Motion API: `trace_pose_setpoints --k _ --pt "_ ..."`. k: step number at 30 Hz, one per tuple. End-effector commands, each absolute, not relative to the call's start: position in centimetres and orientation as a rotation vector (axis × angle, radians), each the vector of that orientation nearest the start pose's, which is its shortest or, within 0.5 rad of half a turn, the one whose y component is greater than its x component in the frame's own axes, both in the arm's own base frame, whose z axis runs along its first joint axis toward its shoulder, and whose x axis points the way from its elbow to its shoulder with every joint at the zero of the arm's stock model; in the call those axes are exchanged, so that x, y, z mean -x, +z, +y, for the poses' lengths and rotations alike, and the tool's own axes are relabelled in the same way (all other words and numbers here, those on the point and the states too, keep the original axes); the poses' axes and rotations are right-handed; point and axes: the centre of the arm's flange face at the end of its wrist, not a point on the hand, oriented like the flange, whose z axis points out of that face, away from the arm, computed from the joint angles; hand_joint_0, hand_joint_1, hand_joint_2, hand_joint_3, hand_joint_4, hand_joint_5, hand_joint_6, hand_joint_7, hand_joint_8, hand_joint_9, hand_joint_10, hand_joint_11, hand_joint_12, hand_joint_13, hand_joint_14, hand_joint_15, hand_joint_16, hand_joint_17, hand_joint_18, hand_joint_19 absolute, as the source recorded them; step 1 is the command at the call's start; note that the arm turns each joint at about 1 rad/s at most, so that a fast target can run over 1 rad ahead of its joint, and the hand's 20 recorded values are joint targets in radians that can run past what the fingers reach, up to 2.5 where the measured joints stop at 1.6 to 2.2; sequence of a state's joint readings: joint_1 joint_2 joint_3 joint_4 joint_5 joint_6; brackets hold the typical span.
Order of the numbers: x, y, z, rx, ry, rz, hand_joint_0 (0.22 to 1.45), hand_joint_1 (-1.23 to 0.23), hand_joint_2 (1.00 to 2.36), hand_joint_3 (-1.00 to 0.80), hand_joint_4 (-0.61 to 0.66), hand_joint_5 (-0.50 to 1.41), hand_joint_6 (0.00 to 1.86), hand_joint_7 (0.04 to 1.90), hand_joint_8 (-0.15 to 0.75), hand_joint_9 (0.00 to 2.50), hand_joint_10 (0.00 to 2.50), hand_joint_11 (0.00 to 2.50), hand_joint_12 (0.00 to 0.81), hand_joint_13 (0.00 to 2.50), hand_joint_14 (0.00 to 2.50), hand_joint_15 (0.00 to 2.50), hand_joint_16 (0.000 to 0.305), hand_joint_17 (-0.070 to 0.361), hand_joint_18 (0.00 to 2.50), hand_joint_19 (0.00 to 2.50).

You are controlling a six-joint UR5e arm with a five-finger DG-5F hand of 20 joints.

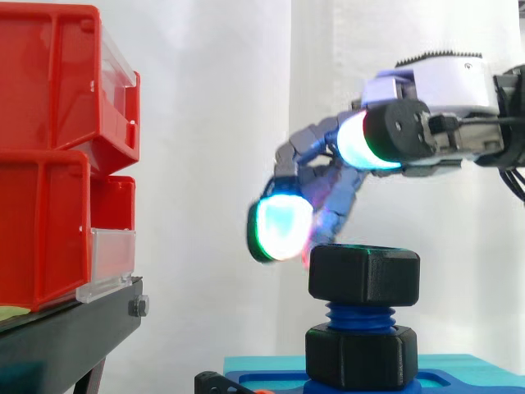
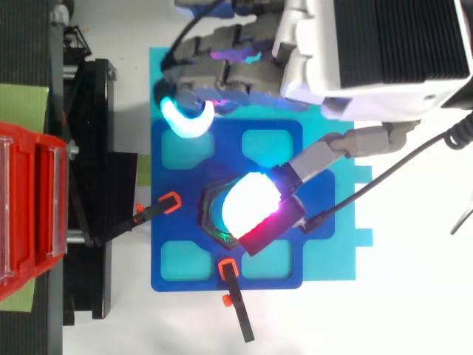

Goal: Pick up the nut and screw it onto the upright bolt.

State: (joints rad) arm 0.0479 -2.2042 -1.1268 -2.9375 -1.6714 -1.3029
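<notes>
Nut (image 1: 365, 275): matt black plastic, faintly grainy. Bolt (image 1: 361, 315): smooth blue plastic with a ridged thread. Fixture plate (image 2: 222, 151): matt blue plastic. Bins (image 1: 45, 164), left: glossy red plastic with clear plastic fronts (image 1: 111, 254). Stand (image 1: 66, 336): matt black. Curtain (image 1: 213, 123): white cloth.

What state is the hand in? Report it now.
Hand: over the nut on the bolt; it does not grip the nut.
</notes>
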Motion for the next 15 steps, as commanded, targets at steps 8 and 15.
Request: trace_pose_setpoints --k 8,15 --pt "-74.7 36.0 -8.1 -0.046 0.311 1.56 0.48 -0.18 1.0 -0.5 0.17 -0.18 0.5 0.65 0.227 0.53 0.0 0.0 0.301 0.16 0.0 0.0 0.035 0.079 0.0 0.0" --pt "-74.5 34.7 -6.5 -0.034 0.316 1.591 0.47 -0.14 1.0 -0.5 0.16 -0.19 0.5 0.64 0.222 0.4 0.0 0.0 0.314 0.07 0.0 0.0 0.039 0.087 0.0 0.0"
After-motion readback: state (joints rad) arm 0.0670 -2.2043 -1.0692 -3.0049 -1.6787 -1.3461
